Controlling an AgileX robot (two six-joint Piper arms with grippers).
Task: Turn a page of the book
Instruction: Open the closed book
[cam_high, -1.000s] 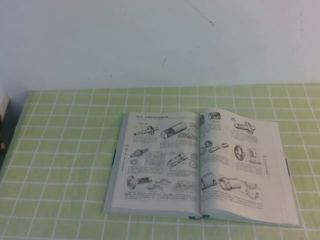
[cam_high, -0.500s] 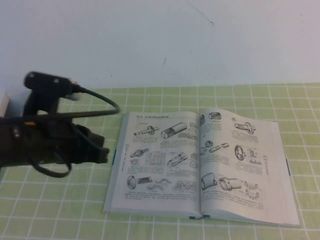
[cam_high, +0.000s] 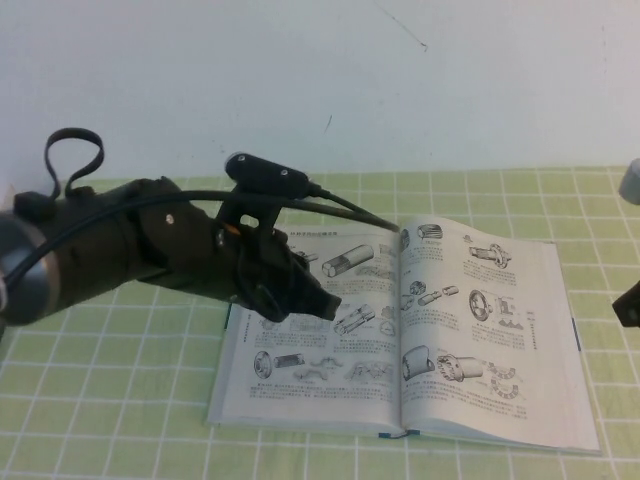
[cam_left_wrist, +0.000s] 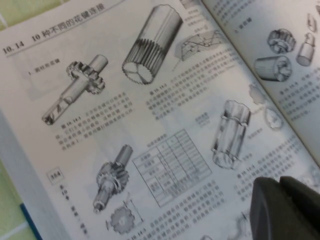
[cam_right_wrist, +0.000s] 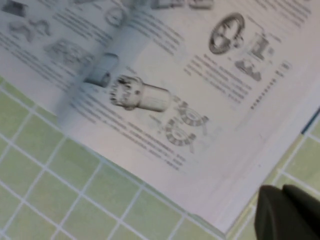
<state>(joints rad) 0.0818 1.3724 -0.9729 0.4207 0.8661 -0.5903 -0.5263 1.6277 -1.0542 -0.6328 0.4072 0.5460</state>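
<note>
White pages of the open book on my checked desk.
My left tool, closed, hovers over its left sheet; my right tool, closed, is beside the page.

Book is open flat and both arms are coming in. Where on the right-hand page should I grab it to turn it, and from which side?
Take the page at its free outer edge, near corner, coming from the right with the right gripper, which hovers just off that corner. The book lies open flat, so only edges offer purchase. The left gripper hangs over the opposite sheet.
</note>
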